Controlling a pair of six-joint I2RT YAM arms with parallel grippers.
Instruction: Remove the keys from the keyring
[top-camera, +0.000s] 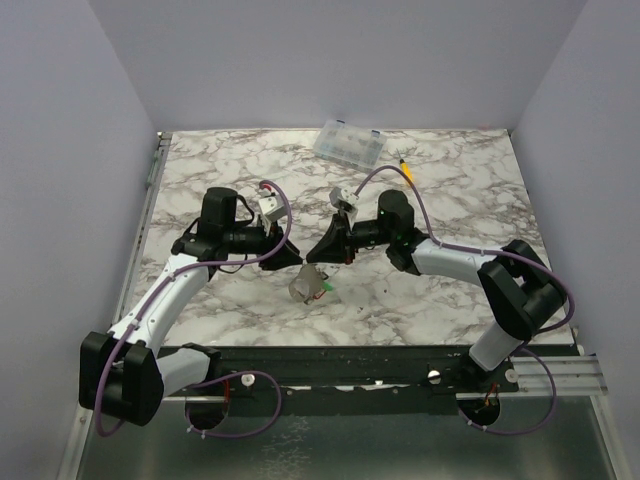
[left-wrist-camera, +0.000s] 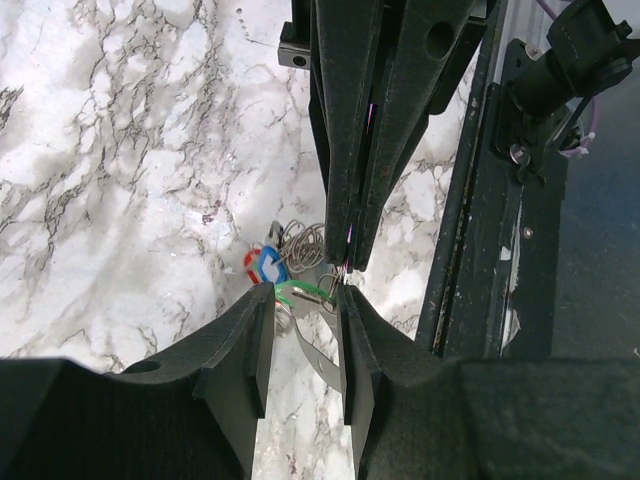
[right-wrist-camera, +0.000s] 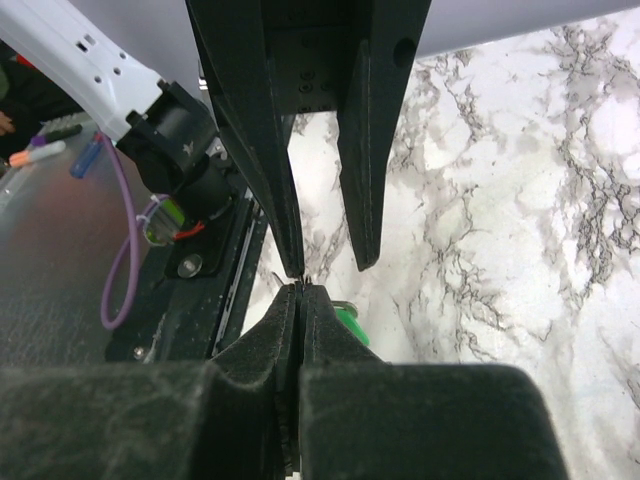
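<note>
The keyring (top-camera: 306, 284) with its bunch of keys hangs just below both gripper tips at mid-table. In the left wrist view its grey metal band (left-wrist-camera: 318, 352) runs between my left gripper's fingers, beside the right one. Blue and red key heads (left-wrist-camera: 262, 266) and a green key (left-wrist-camera: 300, 291) sit beyond. My left gripper (left-wrist-camera: 303, 300) is open around the band; it also shows in the top view (top-camera: 292, 258). My right gripper (right-wrist-camera: 300, 290) is shut, pinching a thin wire ring of the bunch, with the green key (right-wrist-camera: 351, 326) beside it. It meets the left gripper tip to tip (top-camera: 322, 255).
A clear plastic compartment box (top-camera: 348, 145) lies at the back of the marble table. A yellow marker-like tool (top-camera: 405, 169) lies alone to its right. The black base rail (left-wrist-camera: 480, 260) runs along the table's near edge.
</note>
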